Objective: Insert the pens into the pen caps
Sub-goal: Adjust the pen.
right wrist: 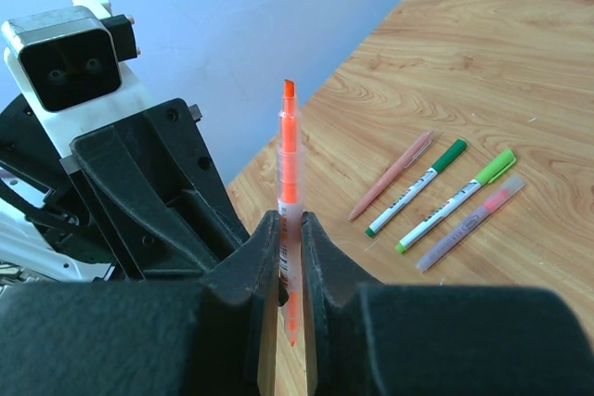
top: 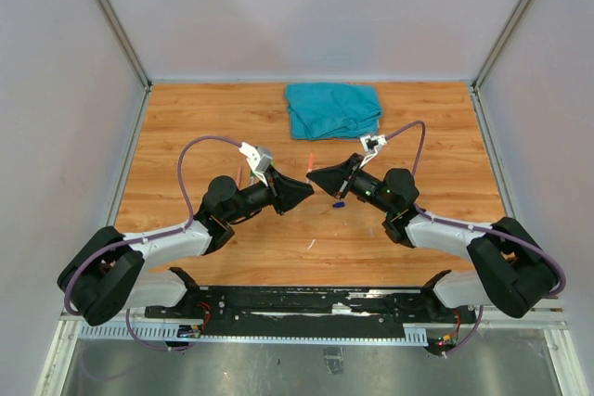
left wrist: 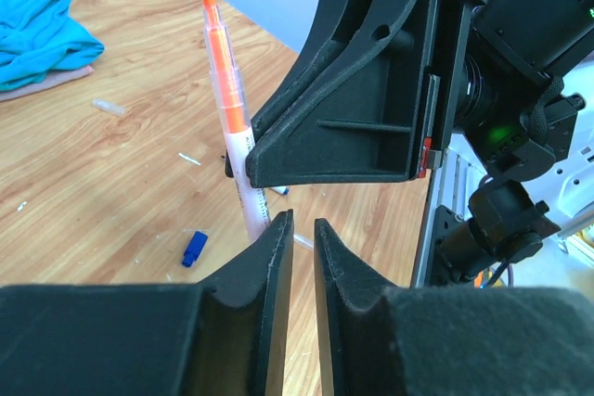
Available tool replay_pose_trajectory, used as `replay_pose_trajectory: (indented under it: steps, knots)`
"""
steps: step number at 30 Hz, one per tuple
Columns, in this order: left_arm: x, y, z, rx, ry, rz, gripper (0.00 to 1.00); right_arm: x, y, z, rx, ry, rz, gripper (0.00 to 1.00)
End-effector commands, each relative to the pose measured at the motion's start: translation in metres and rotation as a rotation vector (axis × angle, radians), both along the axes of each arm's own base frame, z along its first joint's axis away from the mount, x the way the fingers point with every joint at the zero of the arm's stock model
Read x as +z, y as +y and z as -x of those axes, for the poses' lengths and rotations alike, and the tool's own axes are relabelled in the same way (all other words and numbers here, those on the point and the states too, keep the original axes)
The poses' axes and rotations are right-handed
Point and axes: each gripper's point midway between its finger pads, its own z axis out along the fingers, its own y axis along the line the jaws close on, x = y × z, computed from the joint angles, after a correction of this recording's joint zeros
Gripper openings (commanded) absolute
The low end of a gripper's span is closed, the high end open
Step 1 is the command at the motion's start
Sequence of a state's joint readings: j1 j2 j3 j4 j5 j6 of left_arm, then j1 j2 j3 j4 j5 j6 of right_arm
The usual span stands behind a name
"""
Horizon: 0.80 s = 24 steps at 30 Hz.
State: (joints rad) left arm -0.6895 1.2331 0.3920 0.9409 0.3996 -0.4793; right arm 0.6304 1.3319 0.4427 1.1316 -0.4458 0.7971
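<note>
The orange pen (right wrist: 289, 150) is being pinched by the right gripper (right wrist: 290, 229) above the table (right wrist: 483, 62), its long axis being held near upright, bare tip pointing up. Nothing is being gripped by the left gripper (left wrist: 302, 229), its fingers barely parted.

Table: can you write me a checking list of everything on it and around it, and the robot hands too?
Surface: wooden table, mostly bare.
Job's things: orange pen, uncapped, standing up in the right hand; four pens that look capped, lying side by side; blue cap loose on the table.
Clutter: teal cloth crumpled at the far edge; tiny pale bits scattered about.
Hands: right hand shut on the orange pen; left hand open only a thin gap, nothing in it.
Cables: purple cables loop over each arm.
Surroundings: plain pale walls on three sides.
</note>
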Motion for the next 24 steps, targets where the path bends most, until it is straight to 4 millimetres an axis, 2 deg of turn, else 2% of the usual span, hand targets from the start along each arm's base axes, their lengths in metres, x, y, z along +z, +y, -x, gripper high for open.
replay_pose_trajectory:
  steps: [1,9,14,24]
  knots:
    - [0.003,0.002,-0.002,0.008,-0.021,0.006,0.2,0.017,0.01,0.017,0.078,-0.071,-0.039,0.01]
    - [0.001,0.002,-0.004,0.013,-0.016,-0.001,0.13,0.014,0.017,0.029,0.141,-0.091,-0.06,0.01]
    - [0.001,0.002,-0.004,0.015,-0.015,-0.002,0.01,0.014,0.017,0.03,0.148,-0.096,-0.072,0.01]
    - [0.0,0.003,-0.004,0.018,-0.02,-0.011,0.01,0.013,0.01,0.027,0.091,-0.109,-0.05,0.01]
